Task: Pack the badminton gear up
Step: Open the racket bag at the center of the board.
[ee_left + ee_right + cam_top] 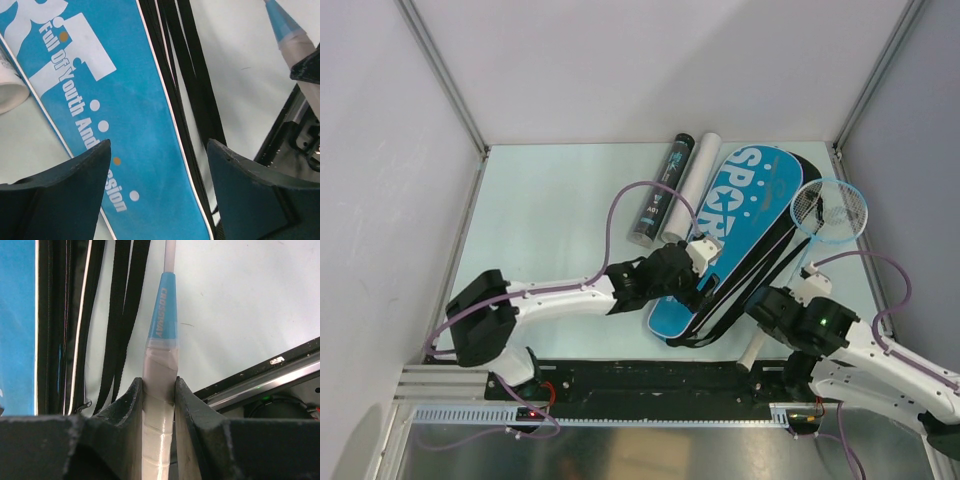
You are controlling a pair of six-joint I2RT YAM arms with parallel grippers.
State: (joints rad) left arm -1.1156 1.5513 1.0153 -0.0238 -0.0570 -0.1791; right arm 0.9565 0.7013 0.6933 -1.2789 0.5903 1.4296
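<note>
The left gripper (159,150) hangs released, its two dark fingers (75,185) spread wide with nothing between them. Right below it lies the bag (125,100), whose narrow lower end sits under the jaws. The bag's black straps (195,75) and zip edge run just inside the finger on the right of the left wrist view. In the top view the bag stretches away from this gripper toward the far right of the table (550,220).

The right gripper (159,382) is clenched on the handle of the racket (160,405), one finger on each side of the grip. The shaft runs straight ahead of the fingers, and the round head lies far out in front, beside the bag's wide end. The straps lie just to the left of the held handle, and a metal rail (265,380) lies to its right.

The bag is bright blue with white trim and black sides, shaped like a racket. The racket has a pale wrapped grip, a light-blue cone above it, a thin white shaft and a light-blue frame.

A black tube (660,195) and a white tube (692,190) lie side by side beyond the left gripper, the white one against the bag's edge.

The bag reads "SPOR" in big white letters, and smaller "Full Of Youth And", the rest partly hidden. The racket's cone appears to read "CROSSWAY". The black tube's print is mostly too small to read.
</note>
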